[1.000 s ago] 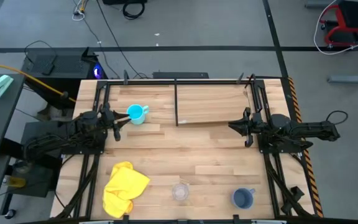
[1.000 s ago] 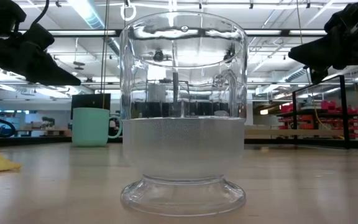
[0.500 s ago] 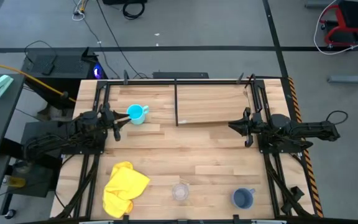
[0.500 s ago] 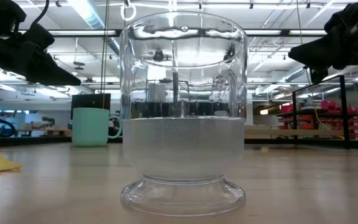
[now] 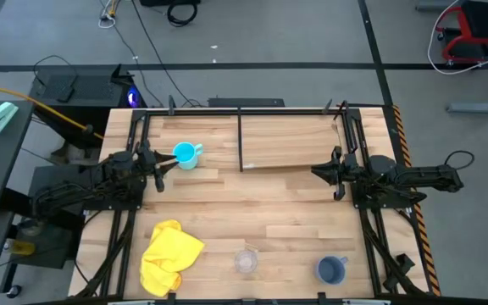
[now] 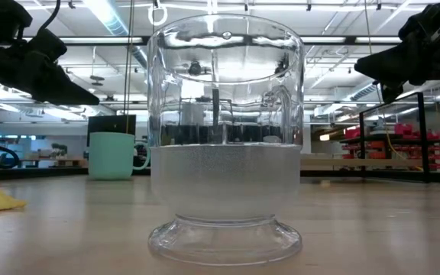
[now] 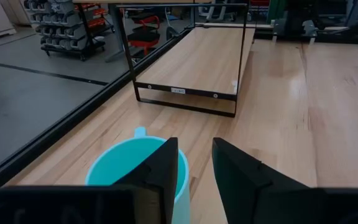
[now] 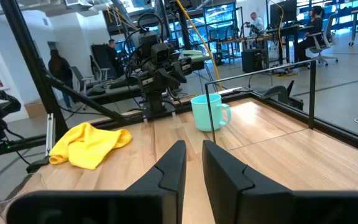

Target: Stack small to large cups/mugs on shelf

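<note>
The cyan mug point(image 5: 186, 155) stands upright on the table at the far left, handle toward the right. My left gripper point(image 7: 195, 144) hovers open just beside it, on the side toward the table's left edge, the mug point(image 7: 129, 174) low beside one finger. The clear cup point(image 5: 246, 260) and the grey-blue mug point(image 5: 331, 270) stand near the front edge. The shelf point(image 5: 291, 140) lies at the far middle, with a black upright point(image 5: 241, 140) at its left end. My right gripper point(image 8: 194, 146) waits at the right, level, its fingers a little apart with nothing between them.
A crumpled yellow cloth point(image 5: 169, 254) lies at the near left. Black frame rails run along both table sides. Bare wood spans the table's middle between the two arms. People and workstations show in the room beyond the table.
</note>
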Action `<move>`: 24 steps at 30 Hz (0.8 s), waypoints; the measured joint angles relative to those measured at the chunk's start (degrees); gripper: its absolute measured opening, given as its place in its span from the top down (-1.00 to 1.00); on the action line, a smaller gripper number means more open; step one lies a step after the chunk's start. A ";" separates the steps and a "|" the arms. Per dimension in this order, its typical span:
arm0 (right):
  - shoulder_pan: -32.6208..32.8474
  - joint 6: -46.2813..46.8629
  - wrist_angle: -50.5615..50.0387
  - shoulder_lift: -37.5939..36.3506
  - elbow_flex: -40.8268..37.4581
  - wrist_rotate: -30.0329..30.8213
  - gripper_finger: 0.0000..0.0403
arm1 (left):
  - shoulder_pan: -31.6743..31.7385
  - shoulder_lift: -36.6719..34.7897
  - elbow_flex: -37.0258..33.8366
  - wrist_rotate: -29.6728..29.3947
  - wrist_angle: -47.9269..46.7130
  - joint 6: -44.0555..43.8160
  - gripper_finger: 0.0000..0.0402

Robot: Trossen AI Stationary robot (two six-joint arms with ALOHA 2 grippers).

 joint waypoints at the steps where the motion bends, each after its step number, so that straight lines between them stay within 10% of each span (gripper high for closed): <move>1: 0.00 0.00 -0.02 0.02 0.00 -0.02 0.69 | 0.00 -0.01 0.00 0.02 0.00 0.00 0.47; 24: 0.01 0.00 -0.01 0.02 0.00 0.00 0.69 | 0.00 0.01 -0.02 0.00 1.38 7.52 0.47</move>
